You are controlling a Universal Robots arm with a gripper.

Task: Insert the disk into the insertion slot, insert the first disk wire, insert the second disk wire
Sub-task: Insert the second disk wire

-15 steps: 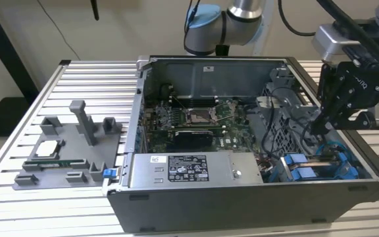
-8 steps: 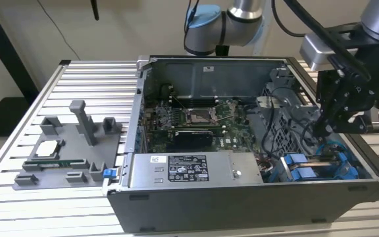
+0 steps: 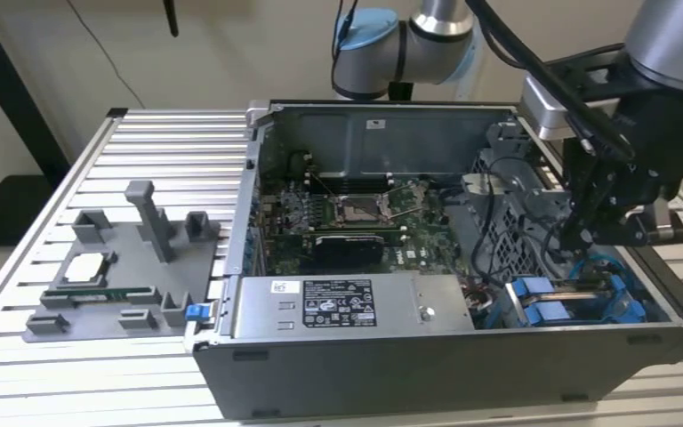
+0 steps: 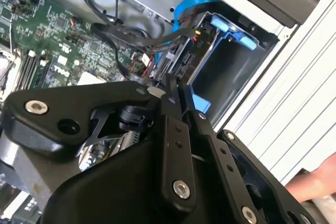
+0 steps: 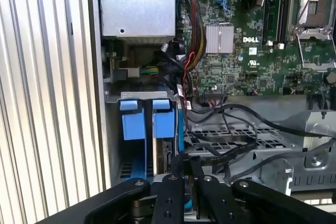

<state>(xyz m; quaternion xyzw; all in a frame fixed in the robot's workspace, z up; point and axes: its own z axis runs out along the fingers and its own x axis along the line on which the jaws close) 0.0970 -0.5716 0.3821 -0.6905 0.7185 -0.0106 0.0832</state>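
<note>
A: Where is the black two-fingered gripper (image 5: 184, 169) relative to the grey metal insertion slot with bright blue plastic rails (image 5: 148, 121)?

B: Just over its cabled end, fingers (image 4: 170, 100) pressed together on something thin; whether a black wire, I cannot tell.

A: And the silver-grey disk in its blue frame (image 5: 167, 156)?

B: Apparently seated in the slot, long axis along the rails.

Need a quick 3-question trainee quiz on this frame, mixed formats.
1. True or false: the gripper hangs over the CPU socket.
2. The slot's tabs are: A red, B blue, C green?
3. In the exterior view, what lies to the case's left?
Key: 1 false, it is by the slot, apart from the CPU socket; 2 B; 3 a grey fixture.
</note>
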